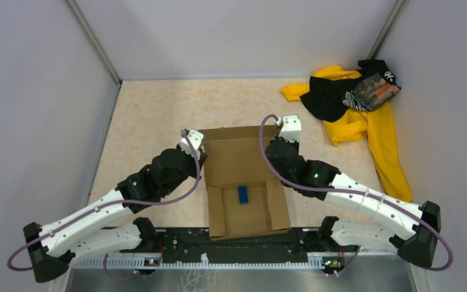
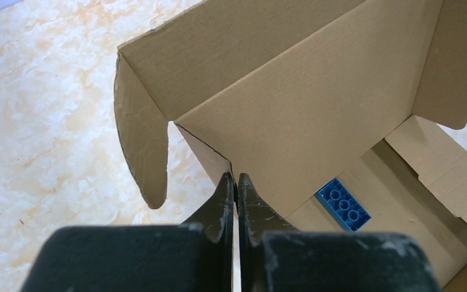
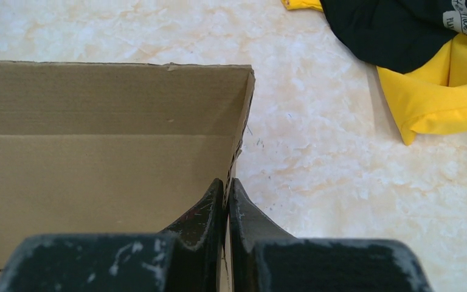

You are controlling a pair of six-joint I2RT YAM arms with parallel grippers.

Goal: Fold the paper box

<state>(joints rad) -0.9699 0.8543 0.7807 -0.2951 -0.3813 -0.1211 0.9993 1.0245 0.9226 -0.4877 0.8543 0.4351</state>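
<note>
Though apart, tools (image 2: 236,177) (image 3: 226,182) on paper box (image 1: 237,155)

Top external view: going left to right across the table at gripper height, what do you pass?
The left gripper pinching the box wall → paper box → right gripper on the opposite wall → yellow-and-black cloth pile.

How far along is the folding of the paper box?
Done: the near half of the paper box looks formed into a shallow tray, with a blue brick inside. In hand: the left gripper and the right gripper each pinch a side edge of the raised far panel. Left: that panel is not closed, and its rounded flap hangs untucked.
</note>
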